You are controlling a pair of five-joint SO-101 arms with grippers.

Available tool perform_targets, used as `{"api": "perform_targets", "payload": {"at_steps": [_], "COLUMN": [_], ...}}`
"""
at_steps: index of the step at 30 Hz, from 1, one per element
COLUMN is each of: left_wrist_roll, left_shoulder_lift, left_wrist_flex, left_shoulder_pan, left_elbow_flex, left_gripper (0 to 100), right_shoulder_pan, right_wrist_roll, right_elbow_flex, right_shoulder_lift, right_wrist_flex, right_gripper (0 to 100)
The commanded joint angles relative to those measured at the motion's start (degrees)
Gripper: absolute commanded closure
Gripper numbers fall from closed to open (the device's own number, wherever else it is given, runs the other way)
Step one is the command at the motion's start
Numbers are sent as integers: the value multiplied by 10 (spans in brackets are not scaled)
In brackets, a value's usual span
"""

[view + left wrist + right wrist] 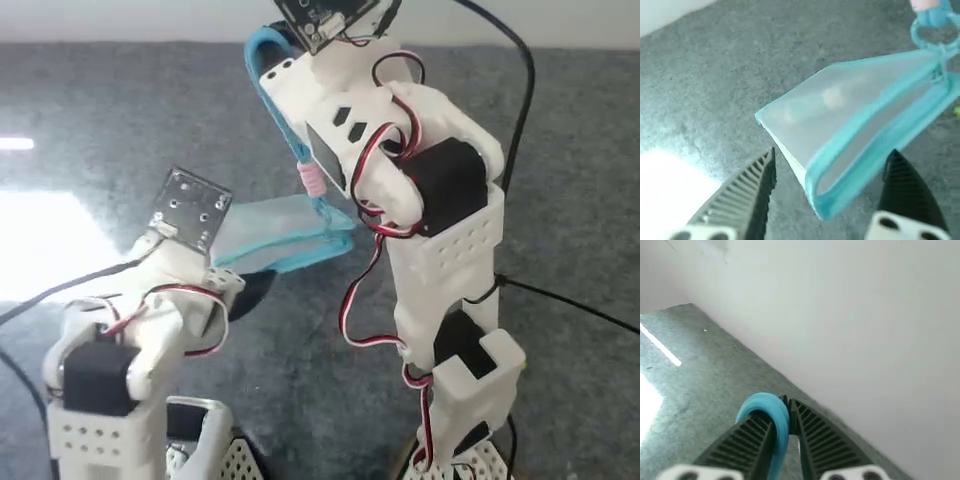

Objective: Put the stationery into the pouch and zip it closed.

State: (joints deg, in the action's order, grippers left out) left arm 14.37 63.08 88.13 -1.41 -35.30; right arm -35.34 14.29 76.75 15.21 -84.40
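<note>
**Pouch hung between two arms.** The right pincer [788,407] is clamped on a turquoise strap loop [767,417], held high above the grey felt-covered bench [110,130]. From this loop the translucent flat pouch with turquoise edging [850,115] hangs slantwise. Its long axis runs down from the strap end, past a small pink bead charm [312,181], toward the left arm. The left pincer [830,192] stands wide, and we see the pouch's lower corner lying in the gap between its jaws, apparently touching neither. The left arm is thus the nearer to the pouch body. We judge that the coming move turns on closing over that corner to steady it. Pale shapes show through the pouch wall; we cannot identify them, nor tell whether the zip is shut. Open bench lies around the pouch, with the white wall [850,315] well behind.
</note>
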Motion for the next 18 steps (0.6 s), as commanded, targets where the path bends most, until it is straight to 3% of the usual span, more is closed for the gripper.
{"api": "perform_targets", "payload": {"at_steps": [1,8,18], "left_wrist_roll": [24,42,40], "left_shoulder_lift": [-4,1,1], "left_wrist_flex": [-24,-55,-14], "left_shoulder_pan": [-33,-89,-92], "left_elbow_flex": [-18,-44,49], "left_gripper": [680,680,679], "right_shoulder_pan": [7,19,21], "right_wrist_roll": [5,6,7], "right_elbow_flex": [25,22,22], "right_shoulder_lift": [-10,-10,-8], "right_wrist_flex": [3,1,-15], "right_gripper": [993,993,993]}}
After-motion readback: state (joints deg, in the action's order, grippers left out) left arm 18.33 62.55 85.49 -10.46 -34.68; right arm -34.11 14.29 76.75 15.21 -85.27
